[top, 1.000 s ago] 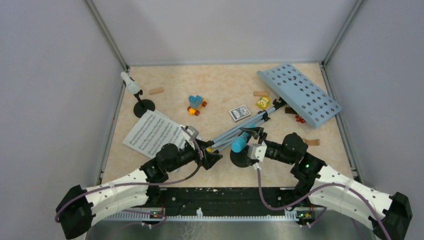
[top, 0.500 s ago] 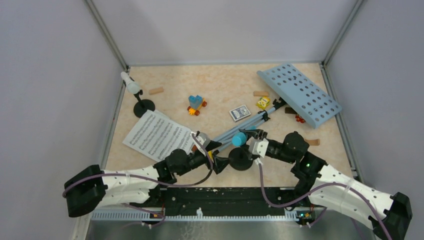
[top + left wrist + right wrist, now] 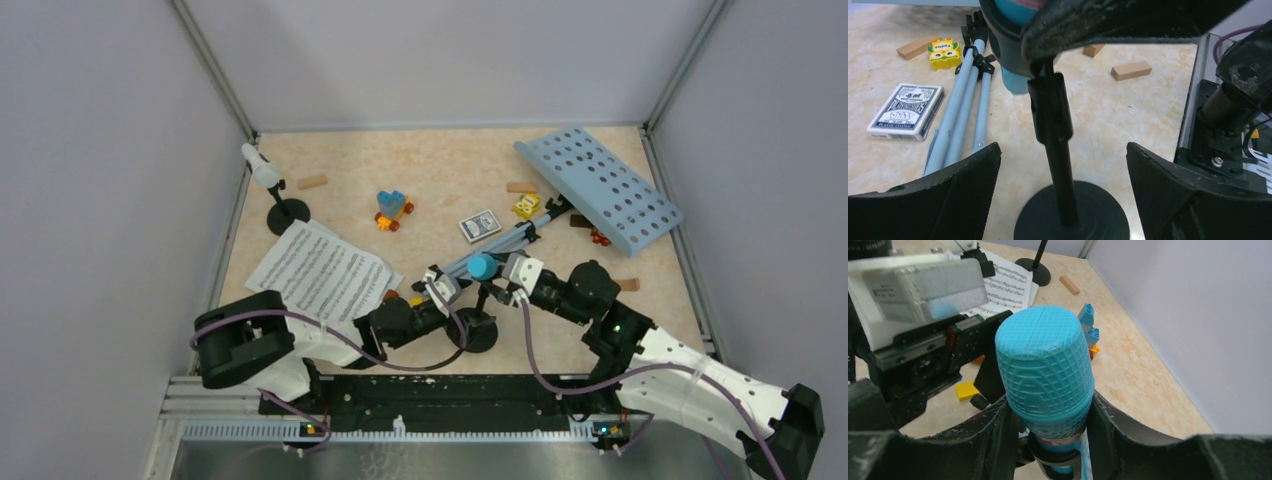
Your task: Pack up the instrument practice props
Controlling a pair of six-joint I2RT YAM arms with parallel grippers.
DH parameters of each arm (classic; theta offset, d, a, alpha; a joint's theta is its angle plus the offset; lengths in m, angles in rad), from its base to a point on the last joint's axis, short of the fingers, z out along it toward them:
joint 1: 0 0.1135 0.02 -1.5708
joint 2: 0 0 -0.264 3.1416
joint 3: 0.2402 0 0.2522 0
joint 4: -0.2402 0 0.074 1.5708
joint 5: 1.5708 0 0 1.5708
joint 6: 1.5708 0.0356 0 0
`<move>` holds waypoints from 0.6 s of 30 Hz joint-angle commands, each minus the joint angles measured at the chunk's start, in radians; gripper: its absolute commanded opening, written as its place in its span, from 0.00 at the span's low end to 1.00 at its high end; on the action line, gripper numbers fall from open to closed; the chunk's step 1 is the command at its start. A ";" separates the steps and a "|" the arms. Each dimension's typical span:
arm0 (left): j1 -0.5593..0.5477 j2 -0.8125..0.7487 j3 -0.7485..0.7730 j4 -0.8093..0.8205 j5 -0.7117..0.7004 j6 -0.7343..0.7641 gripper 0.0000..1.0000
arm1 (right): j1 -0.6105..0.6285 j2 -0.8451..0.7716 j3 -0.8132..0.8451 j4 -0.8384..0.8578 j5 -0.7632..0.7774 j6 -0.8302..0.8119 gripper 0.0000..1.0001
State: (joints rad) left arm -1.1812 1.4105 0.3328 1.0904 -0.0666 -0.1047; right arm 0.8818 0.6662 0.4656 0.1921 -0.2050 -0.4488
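Observation:
The blue microphone [image 3: 1045,370] sits in the clip of a black round-based holder [image 3: 1070,212], and my right gripper [image 3: 1048,415] is shut on its head, also seen from above [image 3: 483,270]. My left gripper [image 3: 1063,165] is open, one finger on each side of the holder's stem partway up, touching neither. From above, the left gripper [image 3: 465,318] is well above that base. A white microphone [image 3: 262,168] stands in the second holder [image 3: 288,212] at the far left. White sheet music [image 3: 320,270] lies near it. The light-blue rack [image 3: 600,187] lies at the far right, tripod legs [image 3: 500,250] stretched toward the centre.
A card deck [image 3: 480,225], a blue-and-orange toy car [image 3: 392,210], a yellow block [image 3: 526,206] and wooden blocks [image 3: 312,182] are scattered on the table. Walls enclose three sides. The left arm lies along the near edge, close to the right arm.
My left arm swung right, bringing its open jaws around the holder's stem. My right gripper closed on the blue microphone, and the microphone moved a little farther away.

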 commanded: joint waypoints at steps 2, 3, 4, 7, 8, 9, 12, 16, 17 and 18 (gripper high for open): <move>-0.006 0.096 0.087 0.149 -0.066 0.032 0.99 | 0.009 -0.041 0.048 0.068 0.002 0.086 0.00; -0.006 0.114 0.091 0.163 -0.084 0.033 0.98 | 0.008 -0.045 0.047 0.064 0.002 0.087 0.00; -0.006 0.130 0.094 0.179 -0.099 0.038 0.97 | 0.008 -0.048 0.047 0.062 0.003 0.088 0.00; -0.006 0.172 0.100 0.207 -0.117 0.038 0.85 | 0.008 -0.060 0.043 0.066 0.006 0.105 0.00; -0.006 0.186 0.107 0.209 -0.117 0.032 0.80 | 0.008 -0.063 0.039 0.072 0.008 0.112 0.00; -0.006 0.199 0.111 0.209 -0.113 0.025 0.76 | 0.009 -0.066 0.038 0.078 0.010 0.120 0.00; -0.006 0.228 0.120 0.196 -0.109 -0.019 0.56 | 0.009 -0.072 0.036 0.091 0.013 0.135 0.00; -0.008 0.248 0.124 0.172 -0.115 -0.047 0.36 | 0.010 -0.073 0.049 0.087 0.016 0.134 0.00; -0.008 0.251 0.126 0.163 -0.117 -0.049 0.29 | 0.009 -0.075 0.051 0.087 0.021 0.129 0.00; -0.008 0.254 0.131 0.148 -0.118 -0.052 0.23 | 0.008 -0.077 0.053 0.088 0.028 0.121 0.00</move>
State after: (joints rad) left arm -1.1950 1.6455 0.4332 1.2278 -0.1516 -0.1272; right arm 0.8818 0.6270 0.4656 0.1547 -0.1783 -0.3573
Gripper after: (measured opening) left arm 0.338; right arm 0.455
